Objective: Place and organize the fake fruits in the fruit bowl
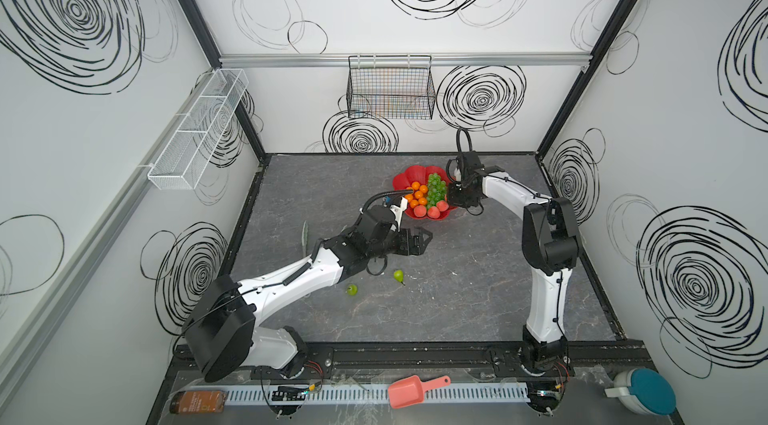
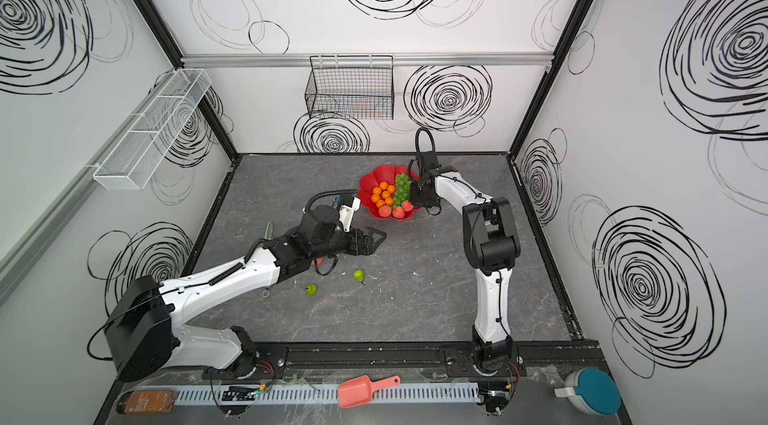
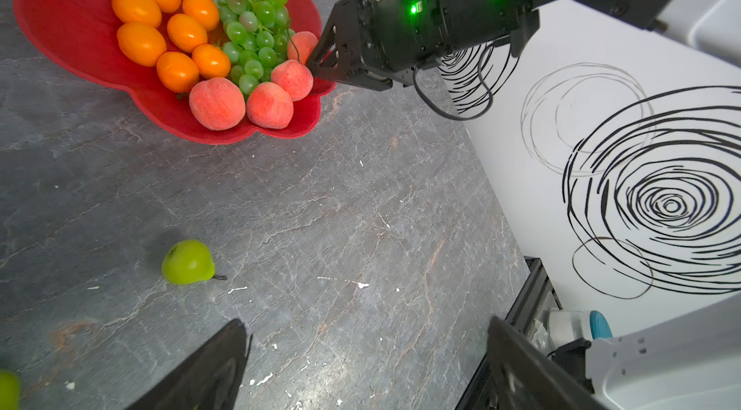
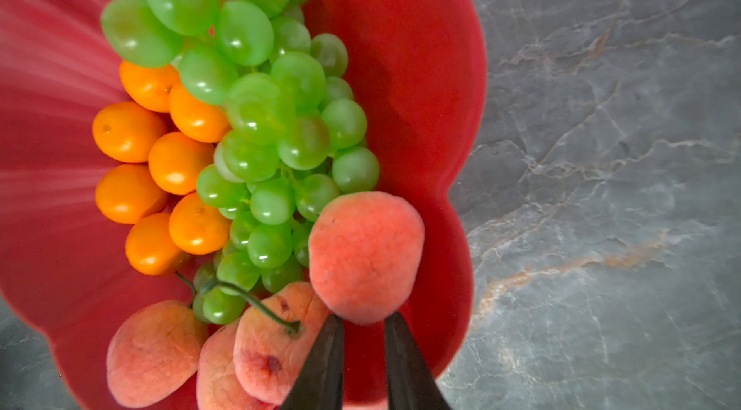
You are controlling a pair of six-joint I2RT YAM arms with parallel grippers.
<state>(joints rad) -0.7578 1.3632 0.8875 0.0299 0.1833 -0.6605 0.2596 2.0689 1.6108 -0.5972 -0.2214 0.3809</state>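
**Red bowl (image 1: 411, 175) loaded, a pear and an apple on the tabletop (image 1: 457, 298)**

Oranges (image 1: 417, 195), grapes (image 1: 436, 188) and peaches (image 1: 432, 211) lie together in the bowl. The right hand (image 4: 363, 318) reaches in over the rim with its jaws a narrow gap apart, its tips touching the near edge of one peach (image 4: 365, 255) beside the grapes. The left hand (image 1: 419, 240) hovers wide and empty between the bowl and a green pear and a green apple. The pear (image 1: 398, 275) lies near it, and the apple lies farther off beside the arm.
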